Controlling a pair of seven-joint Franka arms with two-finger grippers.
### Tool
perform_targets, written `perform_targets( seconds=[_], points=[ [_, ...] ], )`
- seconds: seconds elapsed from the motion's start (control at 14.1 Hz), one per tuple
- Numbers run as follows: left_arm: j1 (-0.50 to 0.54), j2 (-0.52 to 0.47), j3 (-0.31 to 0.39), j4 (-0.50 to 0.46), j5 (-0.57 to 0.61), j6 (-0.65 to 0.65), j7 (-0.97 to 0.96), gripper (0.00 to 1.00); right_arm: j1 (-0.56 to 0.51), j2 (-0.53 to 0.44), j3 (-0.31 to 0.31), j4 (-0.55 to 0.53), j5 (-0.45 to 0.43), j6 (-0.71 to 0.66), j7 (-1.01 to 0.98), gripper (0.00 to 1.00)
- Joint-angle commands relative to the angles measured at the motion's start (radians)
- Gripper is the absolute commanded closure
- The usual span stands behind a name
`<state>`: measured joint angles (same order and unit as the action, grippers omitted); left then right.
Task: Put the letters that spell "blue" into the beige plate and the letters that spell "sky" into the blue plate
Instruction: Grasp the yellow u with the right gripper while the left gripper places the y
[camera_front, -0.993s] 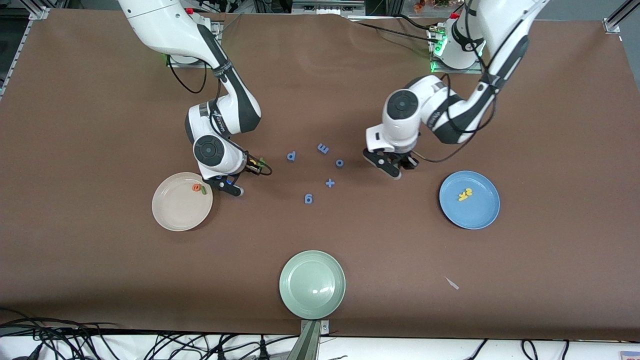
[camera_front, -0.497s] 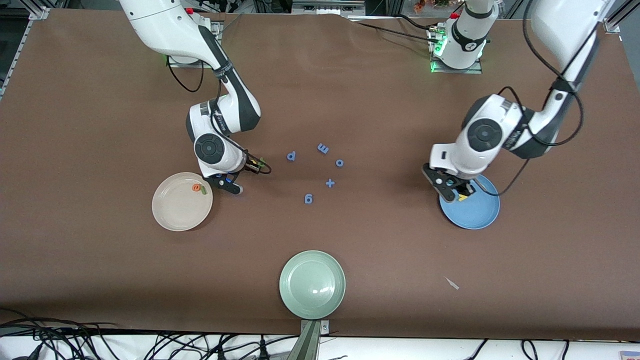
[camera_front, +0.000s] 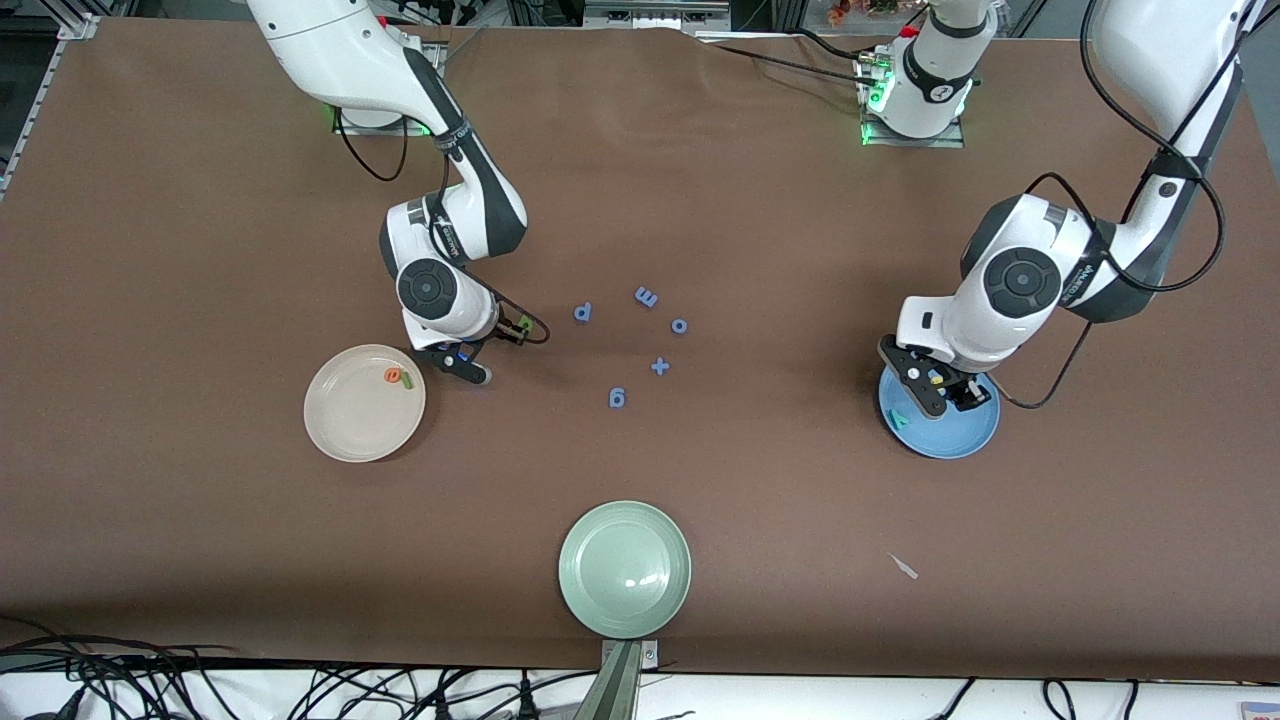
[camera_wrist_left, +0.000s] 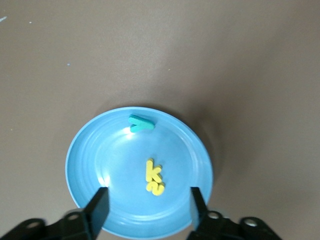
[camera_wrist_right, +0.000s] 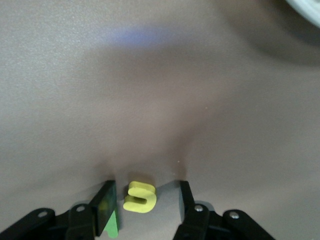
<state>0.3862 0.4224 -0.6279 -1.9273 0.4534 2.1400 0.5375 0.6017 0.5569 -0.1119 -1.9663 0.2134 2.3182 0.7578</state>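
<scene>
The left gripper (camera_wrist_left: 147, 205) is held apart over the blue plate (camera_wrist_left: 90, 150); 3 letters are seen inside. The right gripper (camera_wrist_right: 147, 200) is spread around the yellow u (camera_wrist_right: 140, 197)

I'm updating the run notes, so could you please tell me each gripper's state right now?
Left gripper: open, empty, over the blue plate.
Right gripper: open around the yellow u on the table, not gripping it.
</scene>
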Motion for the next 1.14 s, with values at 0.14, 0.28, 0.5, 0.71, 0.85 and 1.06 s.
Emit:
perform_targets(
  seconds=[0.14, 0.28, 0.5, 0.71, 0.85, 1.06],
  points=[
    [-0.006, -0.016, -0.062, 0.229, -0.151, -0.335, -0.016, 0.00, 0.009, -0.018, 0.009, -0.042, 0.018, 0.030, 0.009, 0.65],
    [-0.006, -0.045, -0.070, 0.287, -0.191, -0.423, -0.091, 0.00, 0.009, -0.018, 0.009, -0.042, 0.018, 0.030, 0.009, 0.70],
    [-0.006, -0.077, -0.128, 0.373, -0.197, -0.578, -0.326, 0.00, 0.009, -0.018, 0.009, -0.040, 0.017, 0.029, 0.008, 0.76],
    [-0.006, -0.082, -0.180, 0.471, -0.196, -0.702, -0.523, 0.00, 0.006, -0.052, -0.005, -0.029, 0.017, 0.000, -0.032, 0.76],
    [0.003, -0.103, -0.170, 0.531, -0.187, -0.726, -0.580, 0.00, 0.004, -0.074, -0.057, 0.006, 0.015, -0.084, -0.104, 0.76],
    [-0.007, -0.203, -0.061, 0.547, -0.214, -0.721, -0.585, 0.00, 0.006, -0.077, -0.158, 0.114, 0.011, -0.285, -0.277, 0.76]
  ],
)
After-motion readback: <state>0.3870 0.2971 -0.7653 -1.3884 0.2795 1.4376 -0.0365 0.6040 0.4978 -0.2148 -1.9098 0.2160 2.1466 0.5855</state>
